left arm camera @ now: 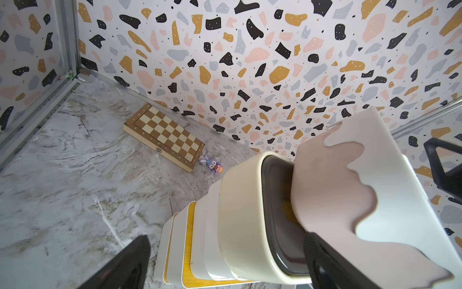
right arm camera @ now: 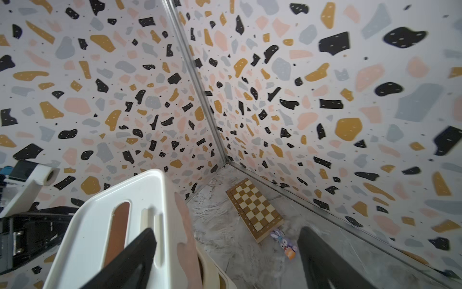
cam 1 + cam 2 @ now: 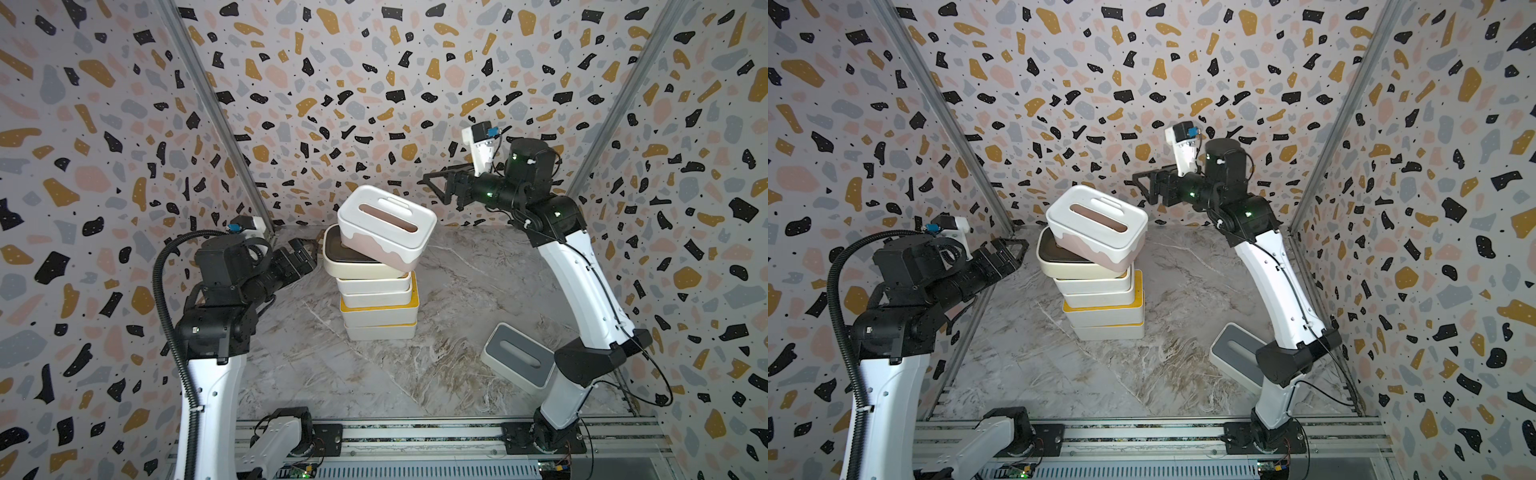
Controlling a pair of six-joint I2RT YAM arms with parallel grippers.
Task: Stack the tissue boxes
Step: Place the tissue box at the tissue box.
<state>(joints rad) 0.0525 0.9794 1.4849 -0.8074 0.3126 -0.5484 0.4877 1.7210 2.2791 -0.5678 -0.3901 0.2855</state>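
Several tissue boxes form a stack (image 3: 378,299) in the middle of the marble table, shown in both top views. On top lies a white-lidded box with a pink body (image 3: 386,224), tilted and askew on a cream box with a dark lid (image 3: 353,262). Yellow-lidded boxes (image 3: 379,311) sit low in the stack. A grey-lidded box (image 3: 519,357) lies apart at the right, partly behind my right arm. My left gripper (image 3: 307,253) is open beside the dark-lidded box, and its fingers (image 1: 120,265) stop just left of the stack. My right gripper (image 3: 436,183) is open in the air, above and to the right of the top box.
A folded wooden chessboard (image 1: 163,137) and a small purple toy (image 1: 212,164) lie by the back wall behind the stack. Patterned walls close in three sides. A metal rail (image 3: 415,432) carrying both arm bases runs along the front.
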